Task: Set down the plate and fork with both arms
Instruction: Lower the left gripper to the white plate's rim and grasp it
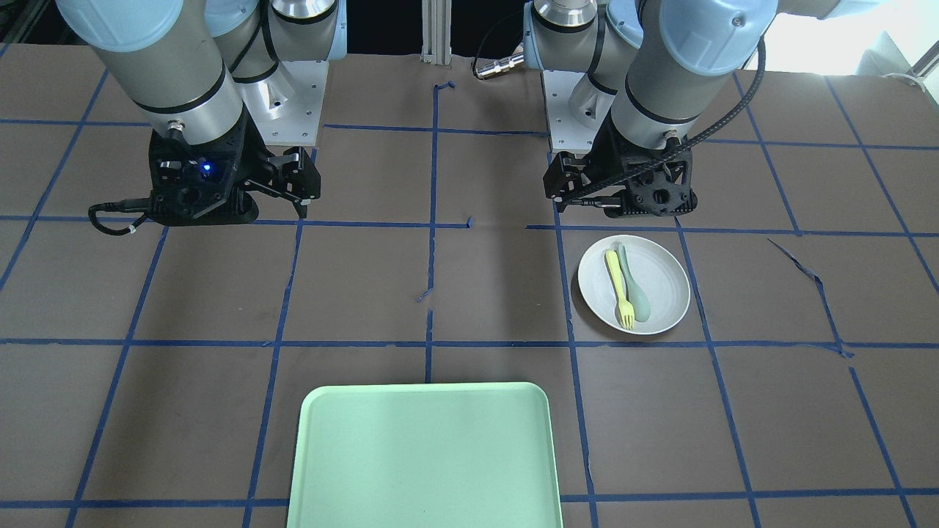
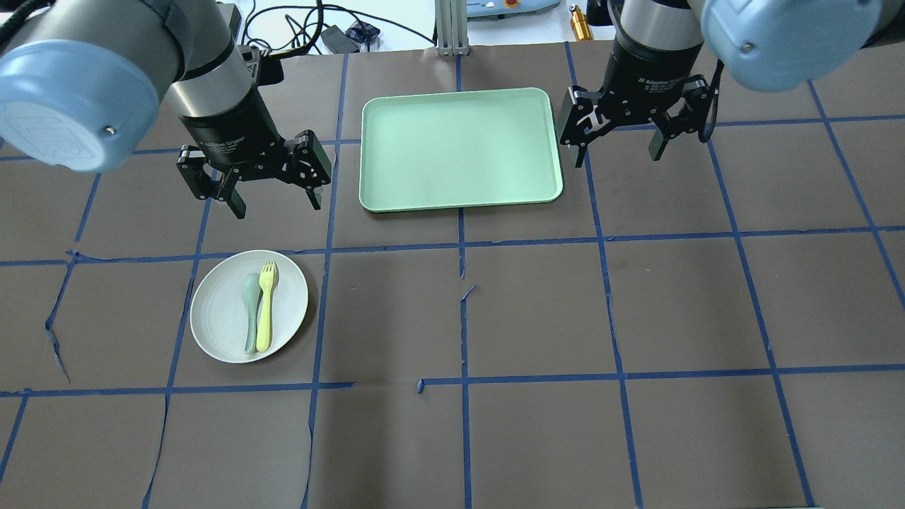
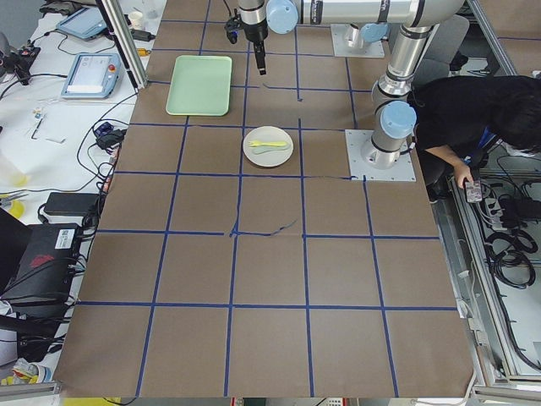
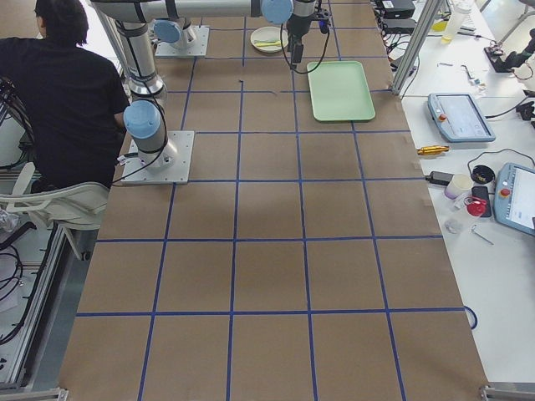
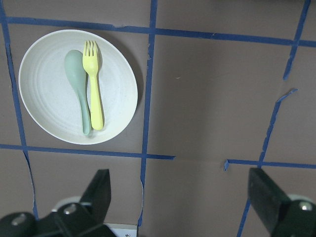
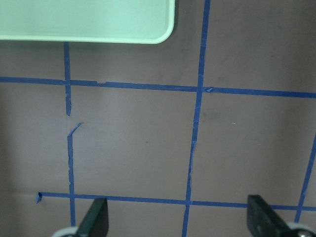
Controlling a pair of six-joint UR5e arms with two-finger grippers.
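Note:
The off-white plate (image 2: 219,325) sits on the brown table on my left side, also seen in the front view (image 1: 664,286) and the left wrist view (image 5: 49,98). The pale-yellow fork (image 2: 266,307) (image 1: 618,286) (image 5: 94,94) lies on the plate, beside a grey-green spoon (image 2: 250,311). My left gripper (image 2: 278,205) (image 1: 587,202) (image 5: 182,197) is open and empty, hovering just beyond the plate. My right gripper (image 2: 617,157) (image 1: 282,202) (image 6: 180,219) is open and empty, hovering right of the tray.
A light-green rectangular tray (image 2: 459,148) (image 1: 425,455) lies at the table's far middle, its corner in the right wrist view (image 6: 84,19). Blue tape lines grid the brown paper cover. A person in black (image 3: 473,110) sits behind the robot bases.

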